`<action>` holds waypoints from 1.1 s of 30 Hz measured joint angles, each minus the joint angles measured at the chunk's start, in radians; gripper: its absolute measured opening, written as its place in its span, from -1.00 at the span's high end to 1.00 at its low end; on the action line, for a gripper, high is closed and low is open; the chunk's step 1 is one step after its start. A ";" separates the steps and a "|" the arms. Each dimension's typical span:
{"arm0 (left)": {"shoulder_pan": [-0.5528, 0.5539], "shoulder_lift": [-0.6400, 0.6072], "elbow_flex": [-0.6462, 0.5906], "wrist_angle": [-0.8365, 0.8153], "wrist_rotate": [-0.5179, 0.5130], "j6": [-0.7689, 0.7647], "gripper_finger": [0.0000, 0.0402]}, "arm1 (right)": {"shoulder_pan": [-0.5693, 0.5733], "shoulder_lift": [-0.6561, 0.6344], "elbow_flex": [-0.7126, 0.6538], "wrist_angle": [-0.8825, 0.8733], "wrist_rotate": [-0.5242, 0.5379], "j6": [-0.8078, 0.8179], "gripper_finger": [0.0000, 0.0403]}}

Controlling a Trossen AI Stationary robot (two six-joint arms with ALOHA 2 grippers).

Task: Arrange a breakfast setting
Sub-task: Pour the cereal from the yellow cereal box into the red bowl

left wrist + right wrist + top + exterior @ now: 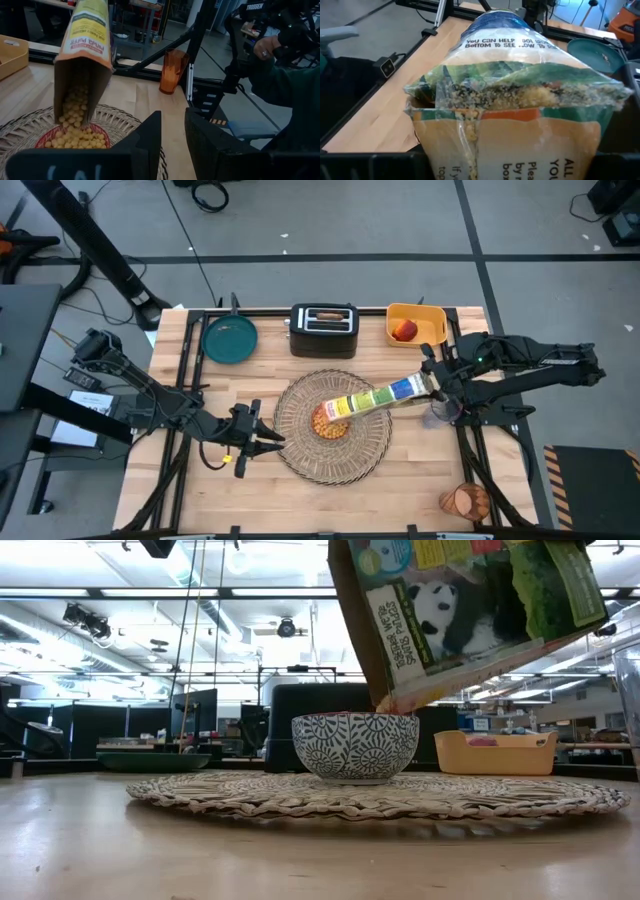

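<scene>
- Left of centre: the left gripper (262, 442) sits high over the wood, just beside the left rim of the round woven straw placemat (372, 455). In its wrist view the two dark fingers (150, 140) stand apart with a clear gap and nothing between them.
- Back left: the dark teal plate (230, 340) lies flat near the rear edge, well apart from the placemat.
- Back centre: the black toaster (323, 330) stands behind the placemat, slots up.
- Centre: the small cereal bowl (354, 746) rests on the middle of the placemat. You see a blue-and-white patterned outside from table height, a red inside from the left wrist, and round tan puffs (75, 137) already in it.
- Above the bowl: a cereal box (375, 398) is tilted mouth-down toward the bowl, panda printed on its side, puffs piled at the open end.
- Right of centre: the right gripper (432, 384) pinches the upper end of that box; the box fills its wrist view, so the pads themselves are hidden.
- Back right: the yellow bin (428, 317) holds the red fruit (404, 330).
- Front right corner: the orange tumbler (464, 502) stands upright near the table edge.
- Beyond the table, right: a person's sleeve (287, 90) shows in the left wrist view.
</scene>
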 joint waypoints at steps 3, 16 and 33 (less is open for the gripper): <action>0.000 0.000 0.000 0.001 0.000 0.000 0.53 | 0.000 -0.018 0.000 0.000 -0.001 0.000 0.15; 0.000 0.000 0.000 0.005 0.000 0.003 0.53 | 0.000 -0.031 -0.020 0.079 -0.006 0.026 0.15; 0.000 0.000 0.000 0.005 0.000 0.010 0.53 | 0.000 0.136 -0.034 0.140 -0.039 0.023 0.15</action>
